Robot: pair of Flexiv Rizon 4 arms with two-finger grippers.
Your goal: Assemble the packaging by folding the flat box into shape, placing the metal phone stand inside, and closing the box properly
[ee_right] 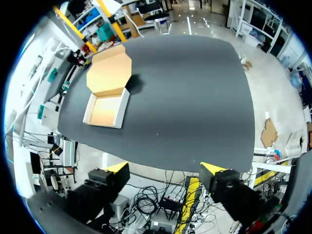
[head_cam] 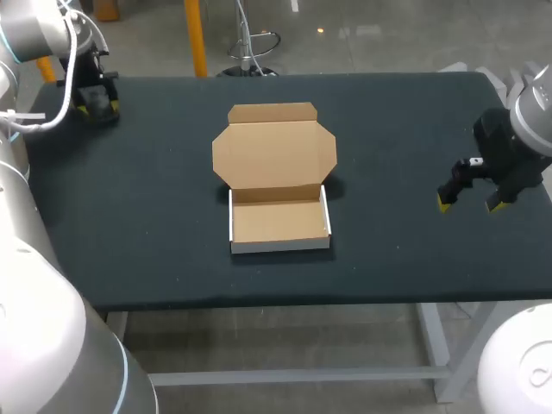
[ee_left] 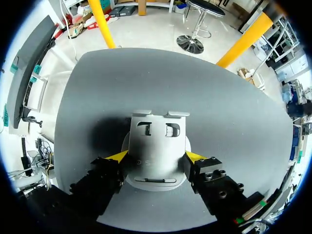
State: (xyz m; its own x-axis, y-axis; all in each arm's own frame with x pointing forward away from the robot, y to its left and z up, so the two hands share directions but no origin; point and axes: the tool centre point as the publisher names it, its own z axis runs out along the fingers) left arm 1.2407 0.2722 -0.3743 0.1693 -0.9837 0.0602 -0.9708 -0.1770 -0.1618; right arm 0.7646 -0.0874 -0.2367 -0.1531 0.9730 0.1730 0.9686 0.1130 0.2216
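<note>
Metal phone stand (ee_left: 156, 146) sits within the left hand (ee_left: 157, 156), left of the box (head_cam: 278, 226); grip I cannot tell. Clamp squarely before lifting; the right hand (head_cam: 470, 204) gapes empty.

1 cardboard box (head_cam: 279, 185); 1 metal phone stand (ee_left: 156, 153), between the left fingers (ee_left: 118, 156); 2 finger pairs, counting the right fingers (head_cam: 445, 203); 1 counter (head_cam: 388, 121).

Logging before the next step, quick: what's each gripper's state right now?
Left gripper: straddles the metal phone stand; whether it grips cannot be told.
Right gripper: open, holding nothing.
</note>
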